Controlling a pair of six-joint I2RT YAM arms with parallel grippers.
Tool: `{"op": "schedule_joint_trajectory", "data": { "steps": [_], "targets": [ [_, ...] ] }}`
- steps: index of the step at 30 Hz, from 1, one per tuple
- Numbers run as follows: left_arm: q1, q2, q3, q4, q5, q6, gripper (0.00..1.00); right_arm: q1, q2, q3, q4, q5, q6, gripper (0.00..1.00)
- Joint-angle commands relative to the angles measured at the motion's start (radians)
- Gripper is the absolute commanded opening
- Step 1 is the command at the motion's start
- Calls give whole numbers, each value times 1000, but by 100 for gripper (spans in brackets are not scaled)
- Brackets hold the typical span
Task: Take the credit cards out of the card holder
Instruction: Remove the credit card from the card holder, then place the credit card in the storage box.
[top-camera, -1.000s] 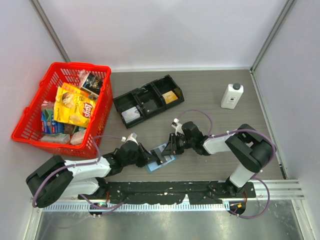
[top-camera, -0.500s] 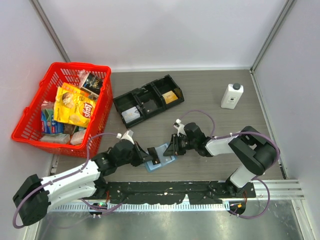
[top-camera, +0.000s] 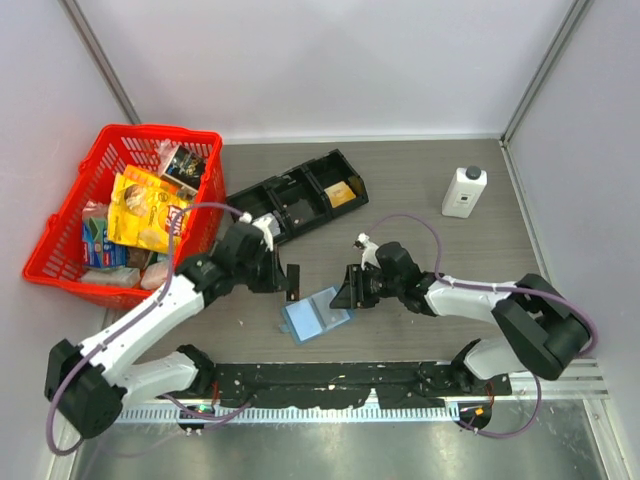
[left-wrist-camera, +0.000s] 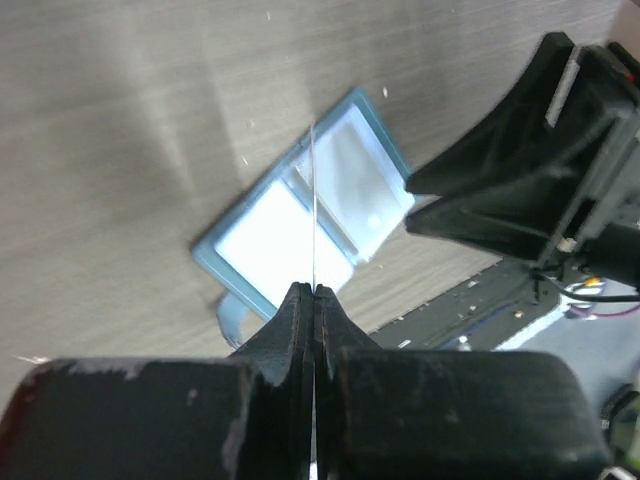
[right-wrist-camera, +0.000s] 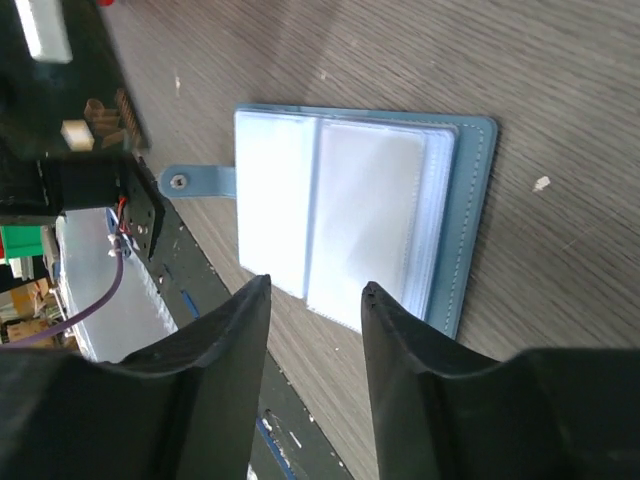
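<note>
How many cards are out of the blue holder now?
2 clearly: one card edge-on in the left gripper, a pale card at the left end of the black tray. A yellow piece at its right end may be another; the card holder may hide more.

Top view: high behind rig, looking down, far. My 2 wrist views: close over worktop (right-wrist-camera: 560, 60), both sharing card holder (right-wrist-camera: 360, 230).

Credit card (left-wrist-camera: 313, 205) in left pincer (left-wrist-camera: 313, 291) (edge-on) hides its face.
</note>
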Motion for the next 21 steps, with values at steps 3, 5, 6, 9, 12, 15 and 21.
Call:
{"op": "schedule_joint_trajectory", "data": {
  "steps": [3, 5, 6, 9, 12, 15, 21],
  "targets": [
    [143, 239, 316, -217, 100, 487, 0, 6, -160, 0, -92, 37, -86, 55],
    [183, 314, 411, -234, 112, 564, 0, 8, -204, -3, -118, 50, -101, 58],
    [198, 348, 449, -234, 118, 598, 0, 8, -218, -9, -123, 57, -107, 58],
    [224, 486, 578, -248, 143, 702, 0, 8, -289, -23, -154, 79, -116, 58],
    [229, 606, 710, -265, 151, 797, 0, 9, -344, -32, -183, 91, -115, 58],
    [244, 721, 837, -262, 151, 874, 0, 8, -383, -41, -198, 94, -115, 58],
    [264, 946, 1075, -328, 148, 1012, 0, 8, -444, -52, -221, 99, -98, 58]
  ]
}}
